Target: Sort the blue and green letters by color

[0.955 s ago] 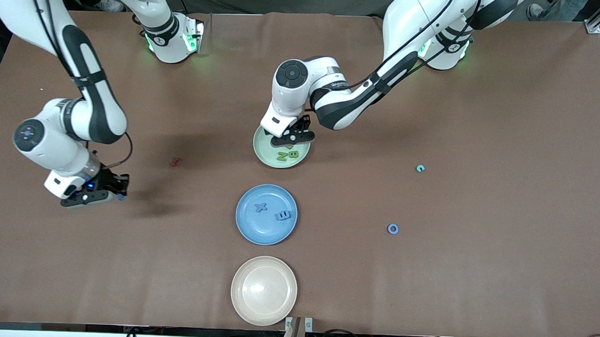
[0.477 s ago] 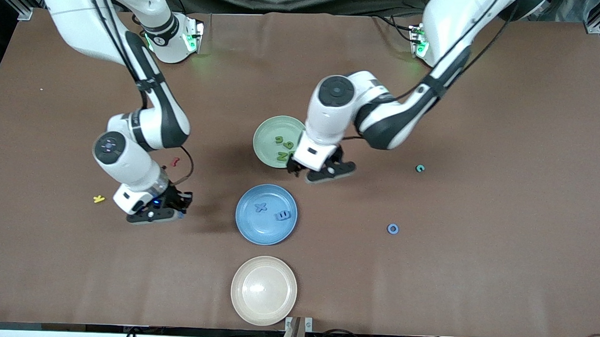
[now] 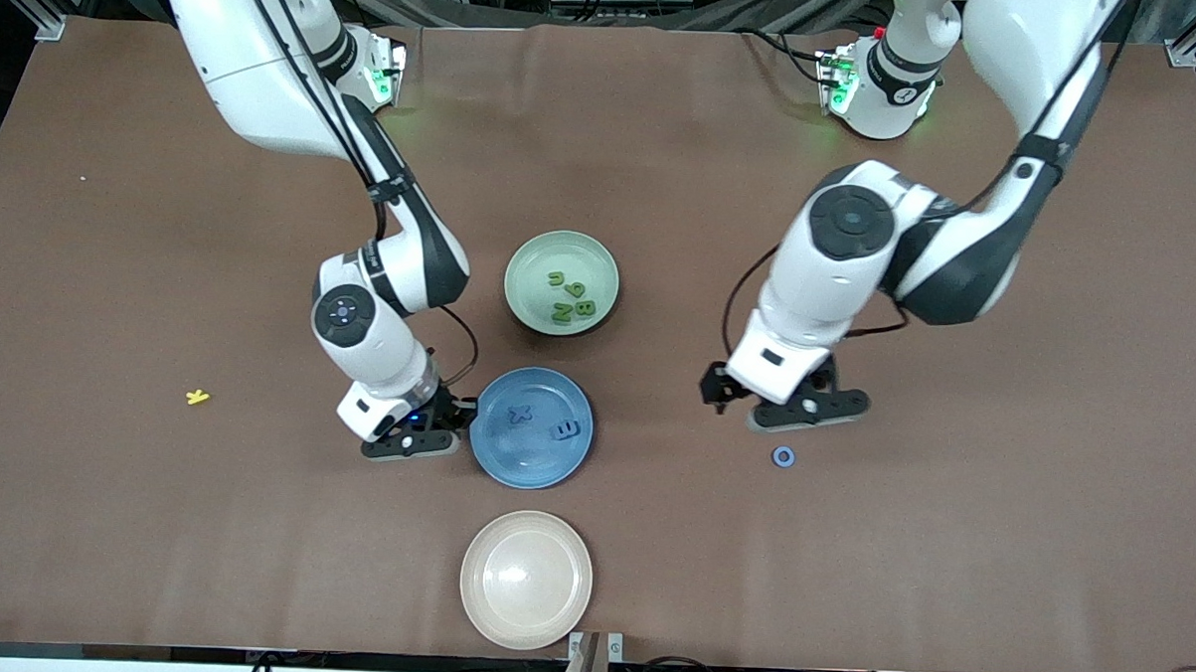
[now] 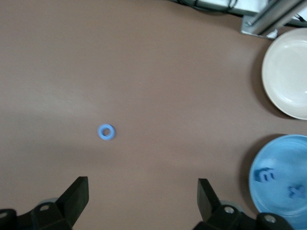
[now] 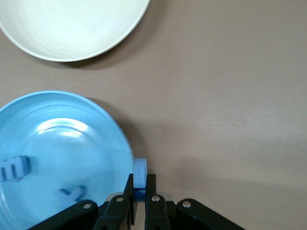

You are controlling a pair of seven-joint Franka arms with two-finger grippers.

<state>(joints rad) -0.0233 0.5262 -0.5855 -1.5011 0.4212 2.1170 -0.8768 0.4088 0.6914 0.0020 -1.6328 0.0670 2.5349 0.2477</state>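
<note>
You have a brown table (image 3: 848,583) with three plates in a line down its middle: the cream plate (image 3: 526,579) nearest the front camera, the blue plate (image 3: 531,427) next, and the green plate (image 3: 561,282) farthest from it. Your right gripper (image 3: 426,431) is low just beside the blue plate's rim on the side toward the right arm's end of the table, its jaws pinched tight on a small blue letter (image 5: 139,172) that sticks out from between the fingertips right at the plate's edge. Your left gripper (image 3: 789,407) hangs with its jaws spread wide and nothing between them, over bare table toward the left arm's end, with the blue ring letter (image 3: 783,456) lying flat on the table close by, a little nearer the front camera. You can see two blue letters already in the blue plate, an X shape (image 3: 522,413) and an E shape (image 3: 562,431), lying apart. The green plate holds a cluster of green letters (image 3: 567,297). Toward the right arm's end of the table a yellow letter (image 3: 196,397) lies alone, well apart from the plates.
</note>
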